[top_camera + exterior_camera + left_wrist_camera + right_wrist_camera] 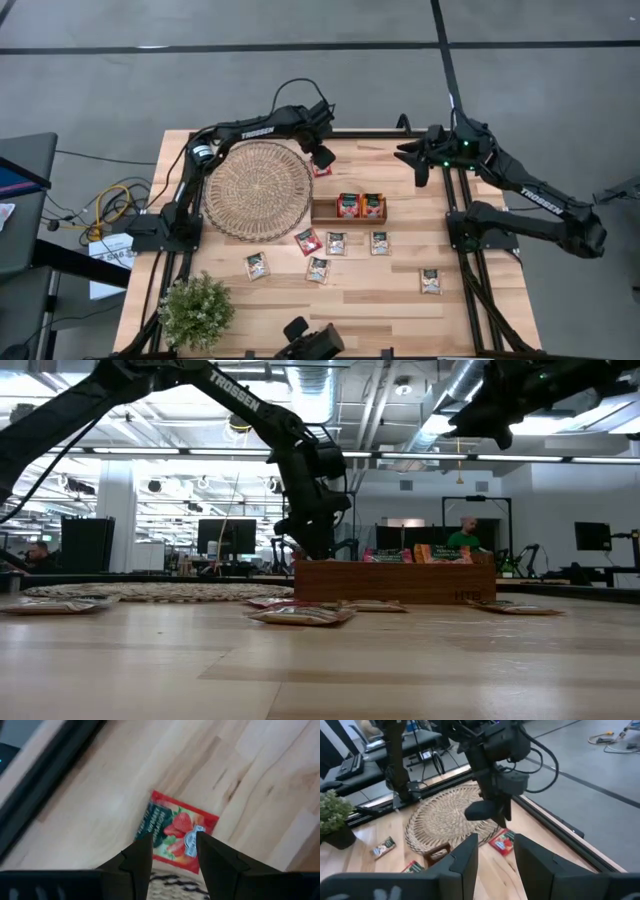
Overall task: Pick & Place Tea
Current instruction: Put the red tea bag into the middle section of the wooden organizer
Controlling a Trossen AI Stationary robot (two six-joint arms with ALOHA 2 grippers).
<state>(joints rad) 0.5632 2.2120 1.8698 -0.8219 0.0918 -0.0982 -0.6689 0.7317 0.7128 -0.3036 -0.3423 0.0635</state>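
A red tea sachet (322,170) lies flat on the table past the woven mat's far right rim. My left gripper (322,156) hangs over it, pointing steeply down. Its fingers are open and stand above the sachet (177,827) without touching it, as the right wrist view shows (502,842). A red and an orange sachet stand upright in the wooden tray (325,212). Several more sachets (336,243) lie flat on the table nearer the front. My right gripper (420,165) waits raised at the far right, open (496,840) and with nothing between its fingers.
The round woven mat (257,190) covers the table's left middle, right beside the left gripper. A potted plant (195,310) stands at the near left corner, and a camera (310,345) at the near edge. Bare wood lies right of the tray.
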